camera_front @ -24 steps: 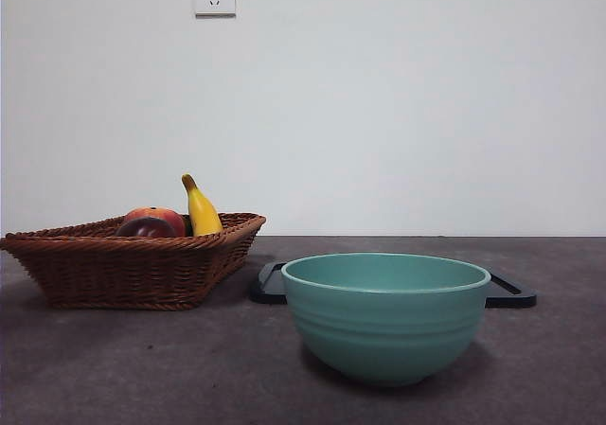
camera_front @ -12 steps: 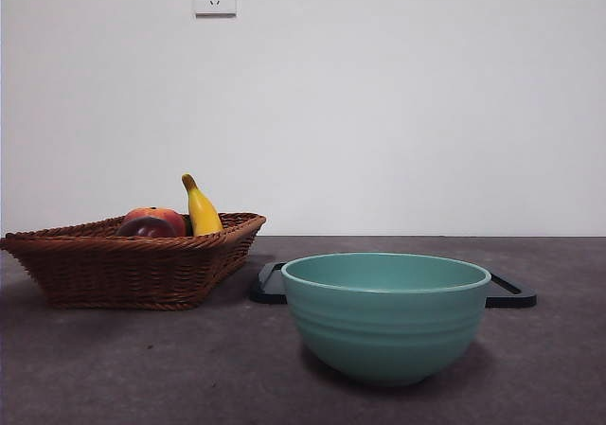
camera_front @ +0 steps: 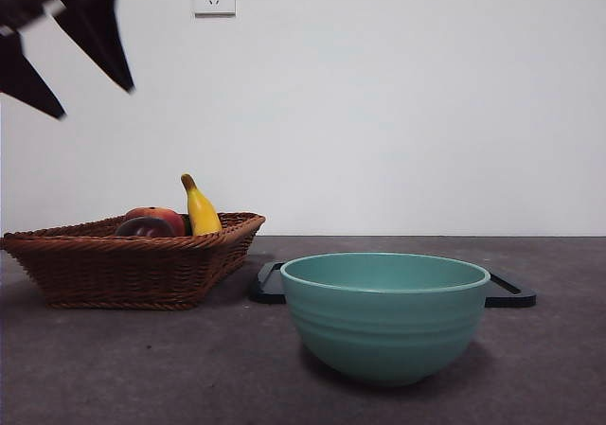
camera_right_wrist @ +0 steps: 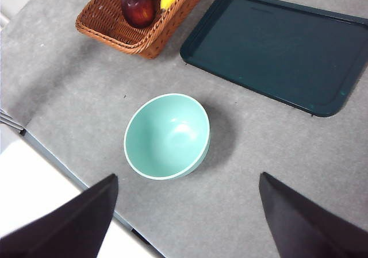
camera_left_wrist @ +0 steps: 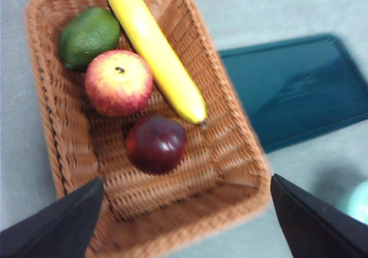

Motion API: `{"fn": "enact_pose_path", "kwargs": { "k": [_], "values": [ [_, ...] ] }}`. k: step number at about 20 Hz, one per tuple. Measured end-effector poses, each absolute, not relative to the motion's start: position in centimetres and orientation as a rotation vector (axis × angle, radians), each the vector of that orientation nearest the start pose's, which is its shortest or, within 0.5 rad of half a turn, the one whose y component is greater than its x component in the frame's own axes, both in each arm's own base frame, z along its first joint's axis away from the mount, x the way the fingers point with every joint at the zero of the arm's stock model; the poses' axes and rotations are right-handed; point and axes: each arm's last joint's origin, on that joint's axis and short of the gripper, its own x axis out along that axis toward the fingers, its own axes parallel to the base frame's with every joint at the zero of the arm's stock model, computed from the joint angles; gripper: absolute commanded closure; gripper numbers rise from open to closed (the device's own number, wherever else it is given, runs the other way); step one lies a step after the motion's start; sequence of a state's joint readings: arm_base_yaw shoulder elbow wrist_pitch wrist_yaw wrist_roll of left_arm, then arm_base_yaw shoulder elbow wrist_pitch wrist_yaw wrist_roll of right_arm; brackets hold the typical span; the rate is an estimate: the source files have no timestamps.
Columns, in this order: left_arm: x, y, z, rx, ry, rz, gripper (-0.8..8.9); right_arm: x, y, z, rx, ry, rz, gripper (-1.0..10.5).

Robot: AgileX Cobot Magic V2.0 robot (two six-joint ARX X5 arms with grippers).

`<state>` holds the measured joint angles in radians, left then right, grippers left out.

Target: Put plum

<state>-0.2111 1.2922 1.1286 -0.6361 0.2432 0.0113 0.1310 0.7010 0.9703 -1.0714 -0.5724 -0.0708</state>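
One plum (camera_left_wrist: 156, 143) to grab, lying loose in the wicker basket (camera_left_wrist: 54, 126) beside the banana (camera_left_wrist: 155, 51) and peach (camera_left_wrist: 118, 82). Left gripper (camera_left_wrist: 184, 223) hovers above it, jaws spread wide, nothing held. I reckon it's smooth, firm, slippery: pinch across its widest part. Right gripper (camera_right_wrist: 187, 223) waits, also spread, above the bowl (camera_right_wrist: 167, 136).

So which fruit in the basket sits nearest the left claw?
The plum: dark maroon, round, lying alone toward the open left claw, while the peach, banana and avocado sit farther back.

The glossy dark maroon plum (camera_left_wrist: 156, 143) lies in the wicker basket (camera_left_wrist: 57, 137).
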Motion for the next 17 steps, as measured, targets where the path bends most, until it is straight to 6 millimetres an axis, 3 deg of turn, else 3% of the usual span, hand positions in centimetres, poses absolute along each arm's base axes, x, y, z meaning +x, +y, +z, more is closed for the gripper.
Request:
{"fn": "enact_pose_path", "kwargs": {
  "k": [7, 17],
  "values": [
    [31.0, -9.4, 26.5, 0.142, 0.910, -0.431, 3.55, 10.1, 2.9, 33.1, 0.115, 0.772, 0.692, 5.6],
    [33.8, -10.5, 20.6, 0.209, 1.040, -0.443, 3.55, 10.1, 2.9, 33.1, 0.122, 0.775, 0.689, 5.5]
  ]
}}
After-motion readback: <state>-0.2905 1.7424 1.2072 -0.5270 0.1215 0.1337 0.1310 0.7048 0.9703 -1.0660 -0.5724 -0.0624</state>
